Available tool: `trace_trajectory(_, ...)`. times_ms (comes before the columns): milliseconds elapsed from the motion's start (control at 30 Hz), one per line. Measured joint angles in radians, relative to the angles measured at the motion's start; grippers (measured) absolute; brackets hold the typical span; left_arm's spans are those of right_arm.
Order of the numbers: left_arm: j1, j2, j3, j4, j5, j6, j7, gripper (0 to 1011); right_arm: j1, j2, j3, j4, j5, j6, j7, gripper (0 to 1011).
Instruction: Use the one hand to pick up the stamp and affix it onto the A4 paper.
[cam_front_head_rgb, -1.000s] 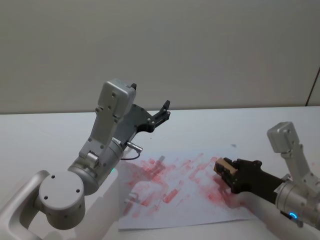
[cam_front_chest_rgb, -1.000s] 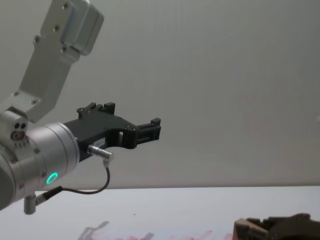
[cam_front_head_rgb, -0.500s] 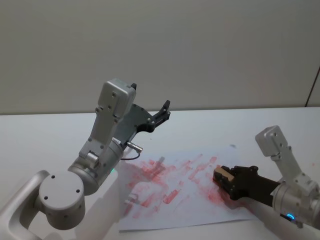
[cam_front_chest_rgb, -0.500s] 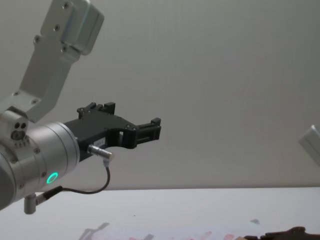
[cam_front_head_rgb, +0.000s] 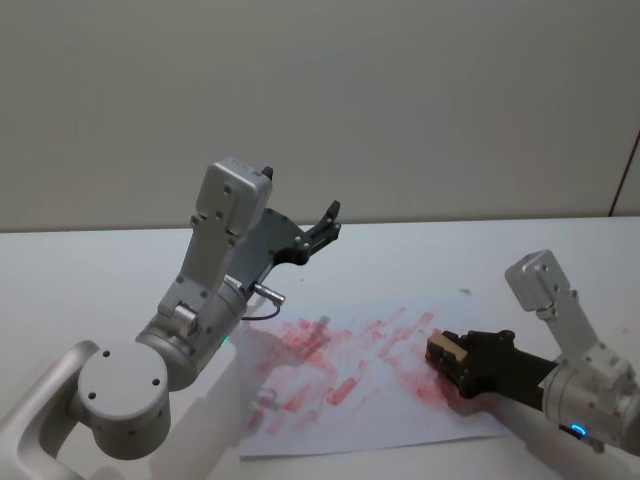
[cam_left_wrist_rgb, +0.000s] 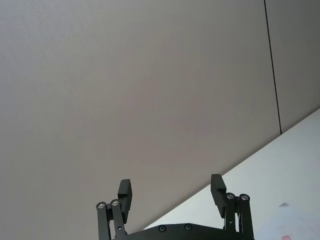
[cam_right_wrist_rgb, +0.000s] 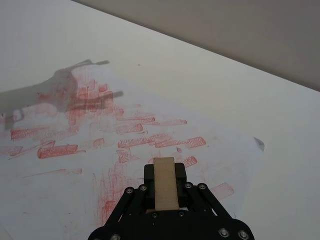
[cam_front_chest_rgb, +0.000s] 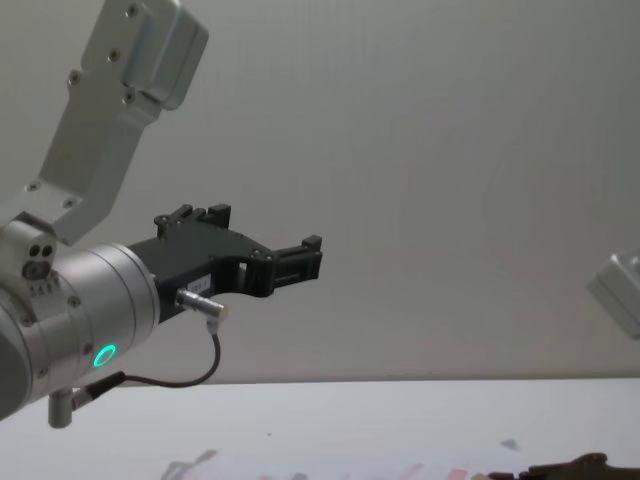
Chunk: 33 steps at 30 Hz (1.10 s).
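The A4 paper lies flat on the white table, covered with red stamped marks; it also shows in the right wrist view. My right gripper is shut on the stamp, a light wooden block, held low over the paper's right part. From the wrist the stamp sits between the black fingers of the right gripper. Whether its face touches the sheet I cannot tell. My left gripper hangs raised above the table's back, open and holding nothing, as the left wrist view confirms.
The white table runs back to a plain grey wall. My left arm's silver wrist with a green light and a cable stands over the paper's left side and casts a shadow on it.
My right gripper has come down slightly with the stamp, still low over the paper's right part. The left arm has not moved.
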Motion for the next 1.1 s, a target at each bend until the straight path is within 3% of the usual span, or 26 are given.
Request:
trace_trajectory(367,0.000,0.000,0.000,0.000,0.000,0.000,0.000,1001,0.007,-0.004,0.005,-0.016,0.033,-0.069,-0.037,218)
trace_trajectory(667,0.000,0.000,0.000,0.000,0.000,0.000,0.000,1001,0.003,0.003,0.024,-0.079,0.096,-0.156,-0.083,218)
trace_trajectory(867,0.000,0.000,0.000,0.000,0.000,0.000,0.000,1001,-0.033,0.027,0.049,-0.151,0.159,-0.214,-0.153,218)
trace_trajectory(1100,0.000,0.000,0.000,0.000,0.000,0.000,0.000,1001,-0.092,0.065,0.077,-0.223,0.208,-0.231,-0.229,218)
